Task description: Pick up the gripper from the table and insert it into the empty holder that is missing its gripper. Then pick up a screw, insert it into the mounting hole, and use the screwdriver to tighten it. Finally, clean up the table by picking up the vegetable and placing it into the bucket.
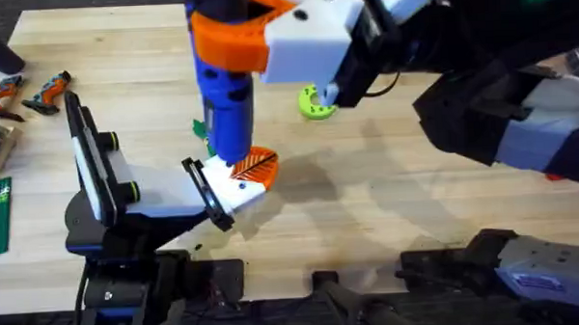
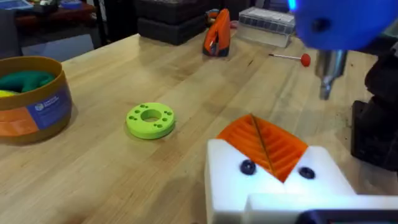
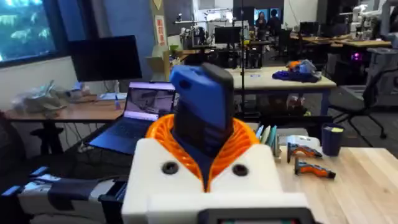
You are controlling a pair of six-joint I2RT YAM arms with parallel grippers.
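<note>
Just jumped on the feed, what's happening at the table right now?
The right gripper holds the blue screwdriver upright, its silver tip hanging just above the orange gripper seated in the white holder. The dark-green vegetable lies on the table behind the screwdriver, not yet in the bucket.

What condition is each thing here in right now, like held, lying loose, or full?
screwdriver: upright, tip down, clamped in the right gripper.
left gripper: shut.
vegetable: lying on the table, not yet binned.
bucket: upright, toys inside.
lime-green disc: lying flat, untouched.
red-handled rod: lying loose.
</note>
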